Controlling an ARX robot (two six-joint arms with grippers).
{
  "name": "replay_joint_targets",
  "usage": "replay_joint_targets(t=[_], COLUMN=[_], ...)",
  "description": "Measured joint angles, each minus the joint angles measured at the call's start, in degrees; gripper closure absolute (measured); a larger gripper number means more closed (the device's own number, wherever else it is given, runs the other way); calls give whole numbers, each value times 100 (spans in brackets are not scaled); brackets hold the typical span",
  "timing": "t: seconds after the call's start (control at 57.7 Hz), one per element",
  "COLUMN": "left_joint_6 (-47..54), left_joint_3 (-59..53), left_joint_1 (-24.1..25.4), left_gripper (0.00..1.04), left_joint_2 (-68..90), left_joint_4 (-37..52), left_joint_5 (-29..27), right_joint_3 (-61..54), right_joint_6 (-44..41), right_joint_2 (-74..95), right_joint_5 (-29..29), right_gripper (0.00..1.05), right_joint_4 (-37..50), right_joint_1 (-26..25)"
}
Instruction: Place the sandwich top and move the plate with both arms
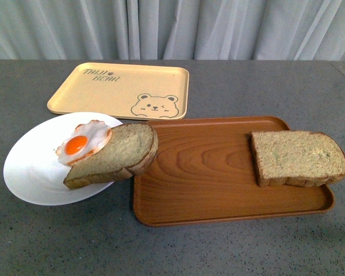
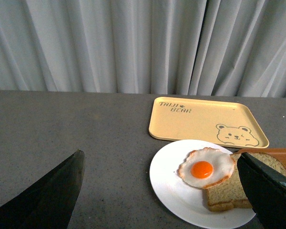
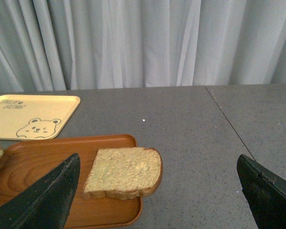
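The sandwich top, a squarish brown bread slice, lies on the right end of the brown wooden tray; it also shows in the right wrist view. The white plate sits at the left with a fried egg and a smaller bread slice that leans over the plate's rim onto the tray. In the left wrist view the plate, egg and slice lie ahead of my open left gripper. My open right gripper is back from the sandwich top. Neither arm shows in the front view.
A yellow bear tray lies at the back left, behind the plate. Grey curtains hang behind the grey table. A seam in the table top runs to the right of the wooden tray.
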Motion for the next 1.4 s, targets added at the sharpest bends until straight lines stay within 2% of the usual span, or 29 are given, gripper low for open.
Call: replay_joint_targets(t=[0.78, 0.832, 0.866, 0.918, 1.04, 1.161, 1.403], left_joint_6=[0, 0, 0, 0, 0, 0, 0], left_joint_3=[0, 0, 0, 0, 0, 0, 0], left_joint_1=[0, 0, 0, 0, 0, 0, 0], left_gripper=[9, 9, 9, 9, 9, 9, 9], left_joint_2=[0, 0, 0, 0, 0, 0, 0], left_joint_4=[0, 0, 0, 0, 0, 0, 0], left_joint_5=[0, 0, 7, 2, 0, 0, 0], right_joint_3=[0, 417, 597, 918, 1541, 2124, 2916], right_joint_6=[0, 146, 155, 166, 197, 391, 992], right_joint_2=[0, 748, 1353, 2815, 5278, 7438, 9659], right_joint_5=[0, -490, -710, -1080, -1609, -1797, -1888], right_gripper=[9, 9, 9, 9, 9, 9, 9], right_joint_4=[0, -931, -968, -282, 1294, 2192, 2712], right_joint_1=[0, -291, -549, -1132, -1661, -1709, -1460])
